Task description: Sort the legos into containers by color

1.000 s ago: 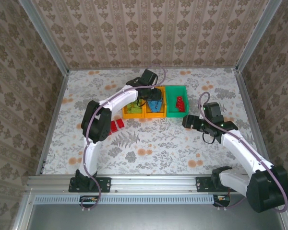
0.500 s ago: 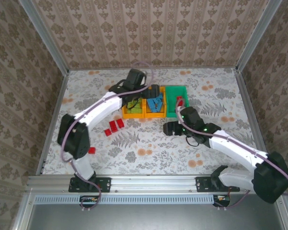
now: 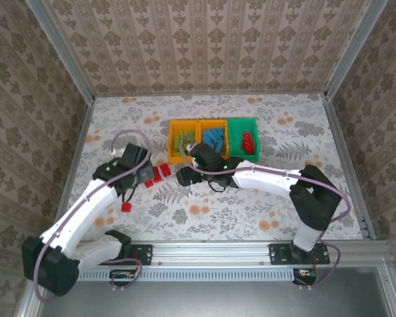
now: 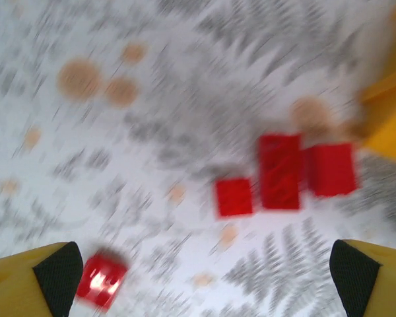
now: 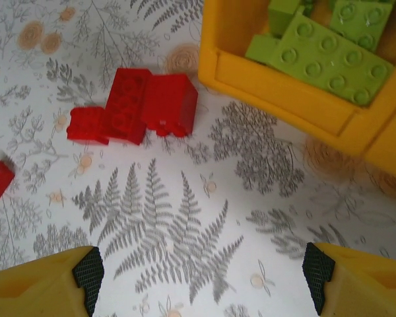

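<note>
Three red legos point(image 3: 160, 172) lie together on the table left of the containers point(image 3: 212, 156); a single red one point(image 3: 126, 207) lies nearer. My left gripper point(image 3: 140, 178) hovers open just left of the group; in the blurred left wrist view the group point(image 4: 279, 170) is ahead and the single brick point(image 4: 100, 281) sits by my left finger point(image 4: 53, 271). My right gripper point(image 3: 183, 178) stands open and holds nothing, in front of the left orange bin point(image 5: 277, 86), which has lime green legos point(image 5: 323, 56) in it. The right wrist view has the red group point(image 5: 129, 104) at upper left.
The middle orange bin holds blue legos point(image 3: 214, 139), the green bin point(image 3: 243, 155) red ones point(image 3: 248, 141). Both grippers are close together around the red group. Patterned walls and metal rails ring the table point(image 3: 251, 211).
The left arm swung back from the bins to the red group and its jaws opened. The right arm swept left from beside the green bin to in front of the left orange bin.
</note>
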